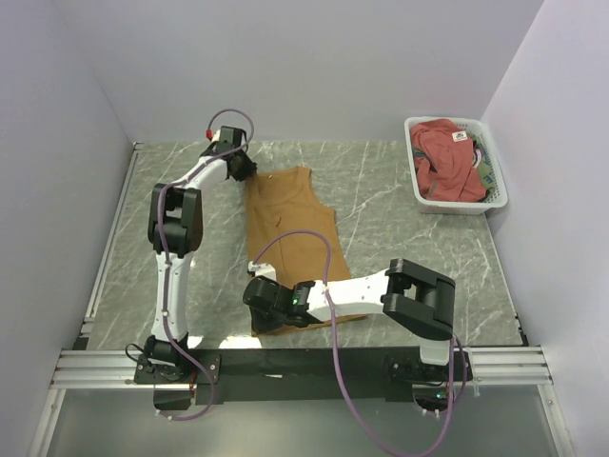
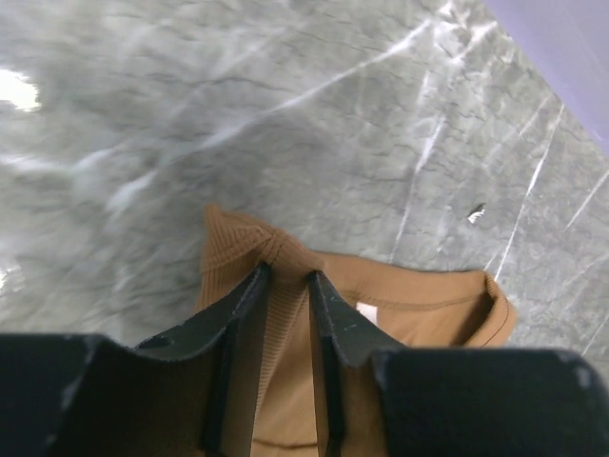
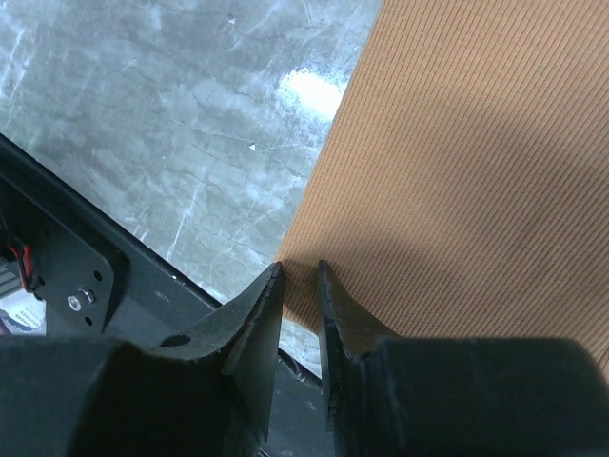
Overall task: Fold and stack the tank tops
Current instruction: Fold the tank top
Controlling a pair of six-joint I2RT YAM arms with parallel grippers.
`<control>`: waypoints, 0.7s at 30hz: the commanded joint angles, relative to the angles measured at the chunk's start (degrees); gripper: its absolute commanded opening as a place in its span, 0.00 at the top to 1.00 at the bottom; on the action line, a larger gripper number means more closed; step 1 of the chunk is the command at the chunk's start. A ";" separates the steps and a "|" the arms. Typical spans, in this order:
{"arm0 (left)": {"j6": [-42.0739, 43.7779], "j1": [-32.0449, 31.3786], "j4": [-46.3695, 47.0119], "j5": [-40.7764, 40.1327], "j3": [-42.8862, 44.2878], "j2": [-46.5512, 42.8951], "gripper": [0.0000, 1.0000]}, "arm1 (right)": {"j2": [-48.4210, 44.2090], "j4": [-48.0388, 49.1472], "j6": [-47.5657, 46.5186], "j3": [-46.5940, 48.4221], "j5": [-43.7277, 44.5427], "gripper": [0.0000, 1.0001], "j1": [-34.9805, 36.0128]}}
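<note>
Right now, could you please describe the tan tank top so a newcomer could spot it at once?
On the marble table, look at the middle. The tan tank top lies flat, one strap pinched by the left gripper, a hem corner by the right gripper. Unlike the rust-red top bunched in the white basket, it is plain and spread out.

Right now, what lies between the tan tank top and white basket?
Bare marble tabletop alone separates the tan tank top and mesh basket; the top view shows it.
</note>
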 commanded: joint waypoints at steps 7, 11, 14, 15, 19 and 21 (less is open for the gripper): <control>2.69 -0.66 -1.56 1.80 7.58 5.58 0.69 | 1.82 1.44 -0.23 0.90 -3.63 0.72 0.38; 4.80 -0.49 -1.83 0.66 9.42 6.90 0.63 | 4.80 2.93 -1.20 4.68 -7.84 0.72 0.38; 6.90 0.30 -3.40 0.65 14.16 8.48 0.59 | 7.09 3.54 -2.17 8.46 -9.17 0.72 0.21; 7.44 0.56 -3.41 1.09 16.43 8.83 0.58 | 7.62 3.46 -2.43 9.52 -9.35 0.72 -0.05; 10.16 1.62 -1.31 3.28 18.48 7.70 0.46 | 8.33 5.73 -4.71 13.04 -10.23 0.67 -2.16; 10.87 2.32 0.80 5.39 18.30 5.24 0.38 | 7.19 7.32 -5.68 13.22 -10.75 0.64 -3.92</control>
